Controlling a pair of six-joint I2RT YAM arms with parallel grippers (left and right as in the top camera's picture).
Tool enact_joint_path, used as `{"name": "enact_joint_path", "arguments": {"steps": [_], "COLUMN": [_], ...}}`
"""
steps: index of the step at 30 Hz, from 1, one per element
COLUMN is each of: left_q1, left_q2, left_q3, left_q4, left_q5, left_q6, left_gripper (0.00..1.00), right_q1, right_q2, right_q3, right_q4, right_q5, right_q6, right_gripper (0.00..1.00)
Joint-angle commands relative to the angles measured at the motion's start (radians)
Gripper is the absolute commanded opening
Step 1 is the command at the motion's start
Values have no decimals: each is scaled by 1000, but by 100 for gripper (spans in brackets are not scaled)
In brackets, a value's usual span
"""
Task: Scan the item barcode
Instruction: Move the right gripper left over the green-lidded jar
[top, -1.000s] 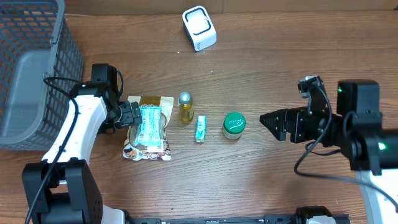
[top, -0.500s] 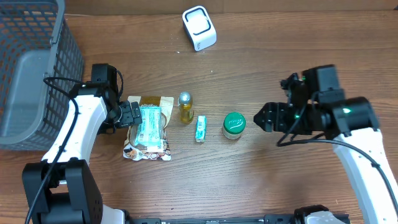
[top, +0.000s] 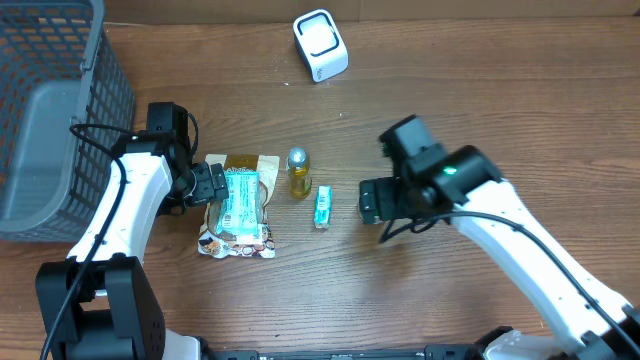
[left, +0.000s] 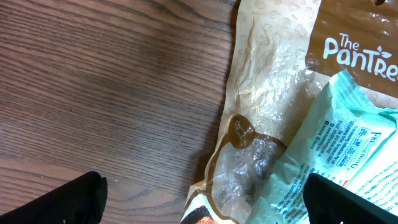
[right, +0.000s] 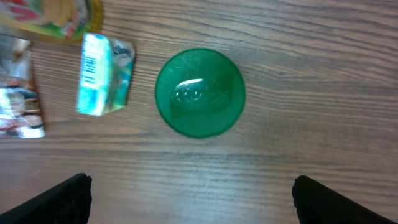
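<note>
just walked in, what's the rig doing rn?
Right gripper is poised above the green-lidded jar, fingers spread, holding nothing. Left gripper sits open at the edge of the brown snack bag, which has a teal packet on it. The white barcode scanner stands across the table, no item near it.

brown pouch (left: 267, 74) w/ "The Pantre…", cut off at edge

Brown wood-grain table (top: 480, 100), evenly lit, faint glare; grey mesh basket (top: 105, 85) at its left edge
</note>
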Motion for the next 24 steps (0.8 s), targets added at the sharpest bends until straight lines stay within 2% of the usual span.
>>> {"name": "enact_joint_path", "arguments": {"steps": [1,24], "left_q1": [3,3], "left_q2": [4,4], "left_q3": [19,19], "left_q4": [-2,-2], "left_q5": [8,8], "left_q6": [11,11], "left_gripper": [99,100], "right_q1": [35,40], "right_q2": [52,259], "right_q3": [21,19], "right_q4": [22,122], "right_q5": [100,127], "right_q6": [18,17], "right_gripper": [100,100]}}
